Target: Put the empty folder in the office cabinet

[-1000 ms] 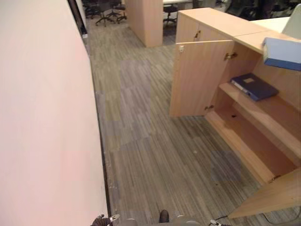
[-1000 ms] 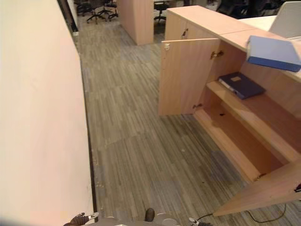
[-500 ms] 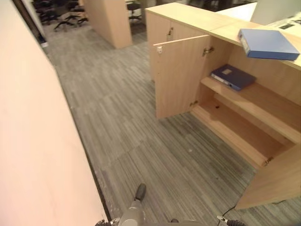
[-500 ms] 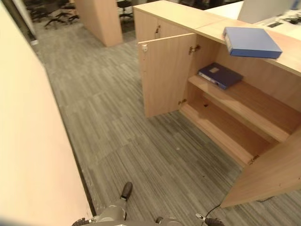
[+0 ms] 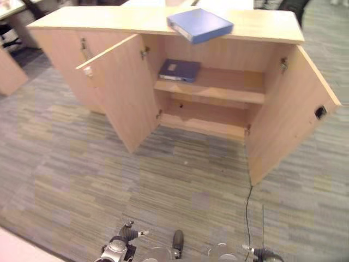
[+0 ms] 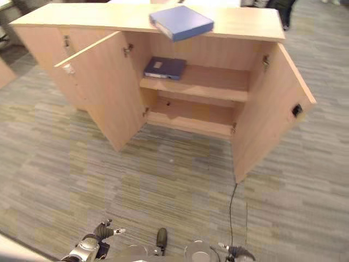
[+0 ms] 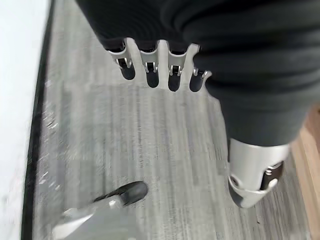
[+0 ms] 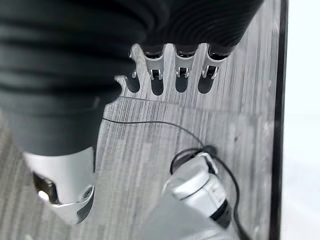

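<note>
2 hands, left [image 7: 210, 75] and right [image 8: 75, 75], fingers relaxed, empty; folder [image 5: 199, 24] atop cabinet [image 5: 272, 33].

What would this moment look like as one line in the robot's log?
blue folder: on cabinet top | doors: open | left hand: open, empty | right hand: open, empty
</note>
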You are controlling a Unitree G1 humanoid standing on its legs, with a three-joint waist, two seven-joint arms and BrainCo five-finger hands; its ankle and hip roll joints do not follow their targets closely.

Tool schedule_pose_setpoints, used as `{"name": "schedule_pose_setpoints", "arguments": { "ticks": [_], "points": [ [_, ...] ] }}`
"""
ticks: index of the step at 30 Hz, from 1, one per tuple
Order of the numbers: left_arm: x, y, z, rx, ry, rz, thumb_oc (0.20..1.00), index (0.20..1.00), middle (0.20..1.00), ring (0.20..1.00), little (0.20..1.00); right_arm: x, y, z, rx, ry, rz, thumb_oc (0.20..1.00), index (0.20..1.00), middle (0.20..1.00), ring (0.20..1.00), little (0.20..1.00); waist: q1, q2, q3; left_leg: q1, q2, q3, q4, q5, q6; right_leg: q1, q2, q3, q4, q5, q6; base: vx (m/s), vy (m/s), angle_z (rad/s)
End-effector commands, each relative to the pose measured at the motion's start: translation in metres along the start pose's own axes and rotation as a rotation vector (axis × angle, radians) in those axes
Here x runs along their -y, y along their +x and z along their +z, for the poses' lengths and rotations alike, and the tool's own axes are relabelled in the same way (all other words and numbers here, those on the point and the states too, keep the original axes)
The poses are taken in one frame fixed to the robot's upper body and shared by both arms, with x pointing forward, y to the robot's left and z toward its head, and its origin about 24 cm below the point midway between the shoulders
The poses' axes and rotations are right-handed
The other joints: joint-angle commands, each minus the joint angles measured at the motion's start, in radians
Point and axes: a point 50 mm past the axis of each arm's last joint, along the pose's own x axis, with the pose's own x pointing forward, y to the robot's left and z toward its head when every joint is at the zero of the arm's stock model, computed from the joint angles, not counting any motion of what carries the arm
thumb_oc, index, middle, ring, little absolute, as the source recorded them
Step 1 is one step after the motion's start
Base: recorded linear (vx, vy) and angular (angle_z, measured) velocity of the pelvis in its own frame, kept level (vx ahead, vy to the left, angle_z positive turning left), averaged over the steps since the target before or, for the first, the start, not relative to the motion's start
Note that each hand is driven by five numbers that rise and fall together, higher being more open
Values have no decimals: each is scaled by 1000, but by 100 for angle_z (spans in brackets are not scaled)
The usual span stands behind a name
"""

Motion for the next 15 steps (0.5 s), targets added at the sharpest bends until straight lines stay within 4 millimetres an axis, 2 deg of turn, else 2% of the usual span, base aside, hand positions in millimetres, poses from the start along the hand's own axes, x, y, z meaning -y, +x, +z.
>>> {"name": "schedule_pose_setpoints", "arguments": {
  "ticks": [1, 2, 3, 4, 5, 6, 8, 10, 12, 13, 14, 15],
  "points": [
    [-12, -2, 0, 37, 2, 29, 1000, 1000, 1000, 1000, 1000, 15, 1, 4, 39, -4, -47, 1000, 1000, 1000, 1000, 1000, 10, 10, -34, -19, 32, 10, 14, -63, -31, 104, -89, -201, -34, 31, -13, 69, 186, -112],
    [-12, -2, 0, 37, 2, 28, 1000, 1000, 1000, 1000, 1000, 15, 1, 4, 39, -4, -47, 1000, 1000, 1000, 1000, 1000, 10, 12, -36, -22, 34, 9, 13, -61, -32, 102, -87, -201, -38, 35, -14, 49, 94, -86],
    [-10, -3, -2, 36, -13, 28, 1000, 1000, 1000, 1000, 1000, 14, 1, 6, 41, -16, -48, 1000, 1000, 1000, 1000, 1000, 23, 1, -50, -18, 29, 67, -27, -53, -33, 112, -58, -285, -128, 16, 11, 13, 47, -69],
    [-10, -3, -2, 36, -14, 28, 1000, 1000, 1000, 1000, 1000, 14, 1, 6, 41, -16, -49, 1000, 1000, 1000, 1000, 1000, 24, 2, -52, -21, 31, 67, -28, -51, -33, 110, -56, -285, -132, 20, 10, 49, 57, -129],
    [-6, -3, -4, 27, -20, 20, 1000, 1000, 1000, 1000, 1000, 11, 1, 12, 53, -17, -49, 1000, 1000, 1000, 1000, 1000, 34, -8, -59, -10, 28, 132, -73, -45, -36, 82, -2, -324, -229, 33, 31, 57, 12, -155],
    [-4, -3, -5, 20, -19, 15, 1000, 1000, 1000, 1000, 1000, 10, 1, 14, 59, -14, -50, 1000, 1000, 1000, 1000, 1000, 32, -13, -57, 2, 26, 155, -93, -44, -37, 67, 26, -327, -274, 43, 35, 106, 21, -198],
    [0, -2, -4, 9, 3, 1, 1000, 1000, 1000, 1000, 1000, 8, 1, 17, 72, 1, -54, 1000, 1000, 1000, 1000, 1000, 11, -10, -36, 48, 20, 177, -132, -57, -31, -26, 81, -312, -316, 97, 29, 163, 21, -147],
    [0, 1, 5, 22, 28, -6, 1000, 1000, 1000, 1000, 1000, 9, 1, 15, 65, 48, -54, 1000, 1000, 1000, 1000, 1000, -32, -12, -7, 83, 10, 163, -126, -85, -24, -111, 105, -283, -355, 160, 43, 273, -9, -76],
    [0, 3, 15, 46, 54, -16, 1000, 1000, 1000, 1000, 1000, 11, 1, 5, 28, 83, -55, 1000, 1000, 1000, 1000, 1000, -73, -18, 7, 119, -7, 139, -116, -115, -20, -144, 121, -226, -393, 198, 63, 352, -64, -13],
    [1, 4, 18, 56, 68, -23, 1000, 1000, 1000, 1000, 1000, 13, 1, -6, -6, 103, -60, 1000, 1000, 1000, 1000, 1000, -82, -24, 0, 138, -20, 123, -112, -135, -17, -105, 123, -203, -445, 200, 59, 348, -83, 38],
    [3, 4, 16, 48, 68, -26, 1000, 1000, 1000, 1000, 1000, 15, 1, -14, -30, 100, -70, 1000, 1000, 1000, 1000, 1000, -86, -29, -4, 155, -28, 125, -115, -148, -14, -108, 121, -197, -428, 218, 44, 354, -100, 86],
    [5, 4, 17, 45, 49, -29, 1000, 1000, 1000, 1000, 1000, 17, 0, -20, -53, 108, -75, 1000, 1000, 1000, 1000, 1000, -87, -26, -10, 179, -19, 130, -116, -166, -18, -106, 121, -202, -403, 211, 36, 384, -117, 88]
  ]
}}
